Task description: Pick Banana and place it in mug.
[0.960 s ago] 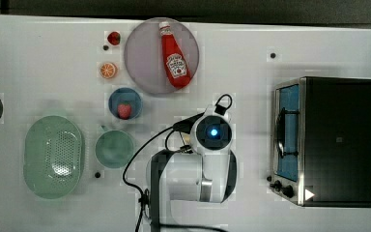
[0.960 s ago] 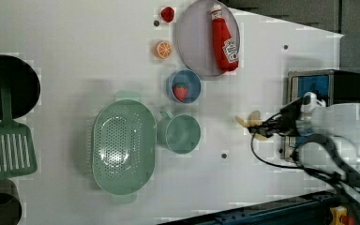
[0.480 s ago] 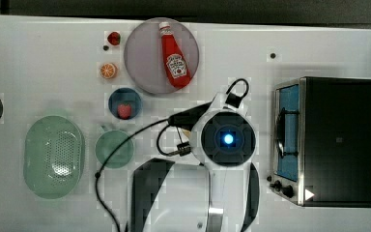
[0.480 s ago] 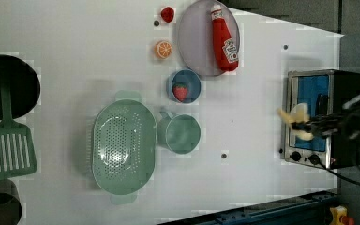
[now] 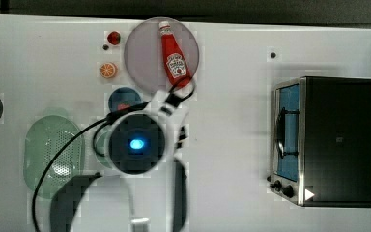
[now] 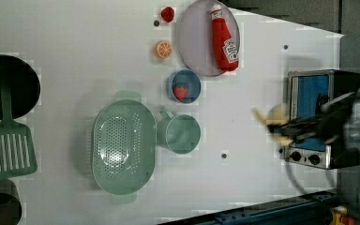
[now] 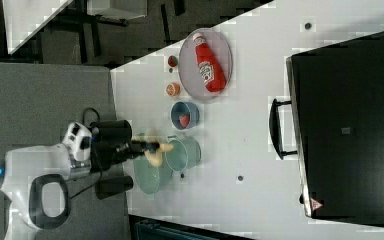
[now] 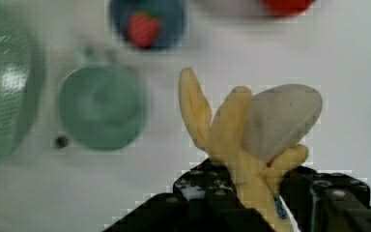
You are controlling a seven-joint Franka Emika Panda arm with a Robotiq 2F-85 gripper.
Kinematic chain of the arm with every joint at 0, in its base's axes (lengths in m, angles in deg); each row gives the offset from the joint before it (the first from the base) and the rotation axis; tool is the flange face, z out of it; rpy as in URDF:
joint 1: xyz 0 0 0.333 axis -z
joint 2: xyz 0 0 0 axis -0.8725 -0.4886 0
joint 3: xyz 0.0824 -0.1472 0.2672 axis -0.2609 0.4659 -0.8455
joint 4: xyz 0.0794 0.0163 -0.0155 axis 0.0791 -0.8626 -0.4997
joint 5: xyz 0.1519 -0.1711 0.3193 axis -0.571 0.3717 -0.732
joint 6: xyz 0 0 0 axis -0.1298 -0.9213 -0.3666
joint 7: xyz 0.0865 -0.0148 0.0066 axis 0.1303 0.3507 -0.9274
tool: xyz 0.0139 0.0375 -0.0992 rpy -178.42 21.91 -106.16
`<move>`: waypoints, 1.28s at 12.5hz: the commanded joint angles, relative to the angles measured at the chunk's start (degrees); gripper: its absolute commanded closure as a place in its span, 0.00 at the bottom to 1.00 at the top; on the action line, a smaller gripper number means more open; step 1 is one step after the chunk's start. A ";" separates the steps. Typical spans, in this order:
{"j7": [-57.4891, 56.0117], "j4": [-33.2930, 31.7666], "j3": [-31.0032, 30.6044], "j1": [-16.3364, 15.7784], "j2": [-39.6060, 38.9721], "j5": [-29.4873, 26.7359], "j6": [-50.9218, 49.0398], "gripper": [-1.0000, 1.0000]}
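The gripper point(image 8: 251, 193) is clamped on the light, soft-looking half-peeled banana point(image 8: 241, 130) at its lower stem end, low centre of the wrist view, a sound hold though the peel flaps look slippery

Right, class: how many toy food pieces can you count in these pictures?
4: the banana held in the gripper, a strawberry in the blue cup, an orange slice and a small red fruit on the table.
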 commanded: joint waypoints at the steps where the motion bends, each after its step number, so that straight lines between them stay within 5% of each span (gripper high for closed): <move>1: 16.18 -0.56 -5.77 -2.20 -2.17 -2.15 0.42 0.68; 12: 30.69 -0.88 -13.93 -2.34 -18.62 -0.82 18.68 0.68; 14: 30.69 -1.03 -13.56 -2.34 -20.28 2.40 21.67 0.55; 16: 30.76 -1.90 -13.48 -2.34 -20.83 3.05 23.80 0.29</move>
